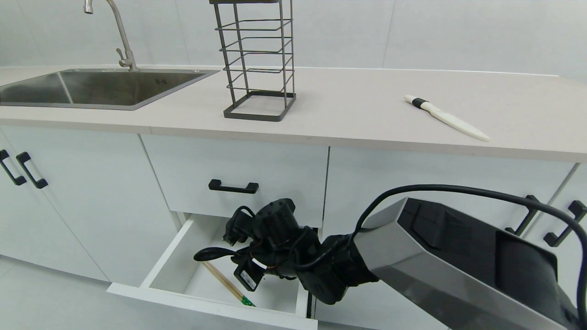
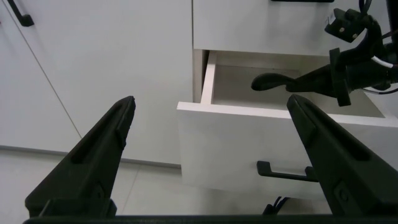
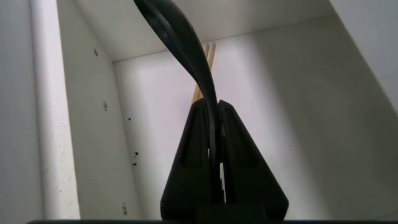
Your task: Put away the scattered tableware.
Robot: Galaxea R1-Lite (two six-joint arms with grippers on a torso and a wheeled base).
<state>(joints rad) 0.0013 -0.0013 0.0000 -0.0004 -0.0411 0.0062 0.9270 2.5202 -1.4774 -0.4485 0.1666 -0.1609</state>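
My right gripper (image 1: pixel 238 257) is inside the open white drawer (image 1: pixel 206 305), shut on the handle of a black spoon (image 1: pixel 208 253). In the right wrist view the spoon (image 3: pixel 177 43) rises from the gripper (image 3: pixel 214 130) above the drawer floor. A pair of wooden chopsticks (image 1: pixel 227 284) lies on that floor, partly hidden behind the spoon (image 3: pixel 208 59). A white knife with a black band (image 1: pixel 447 118) lies on the countertop at the right. My left gripper (image 2: pixel 211 102) hangs open outside the drawer front (image 2: pixel 236 149), holding nothing and facing the spoon (image 2: pixel 273 81).
A dark wire rack (image 1: pixel 259 59) stands mid-counter, with a steel sink (image 1: pixel 91 87) and tap to its left. A shut drawer with a black handle (image 1: pixel 233 187) sits just above the open one. Cabinet doors flank both sides.
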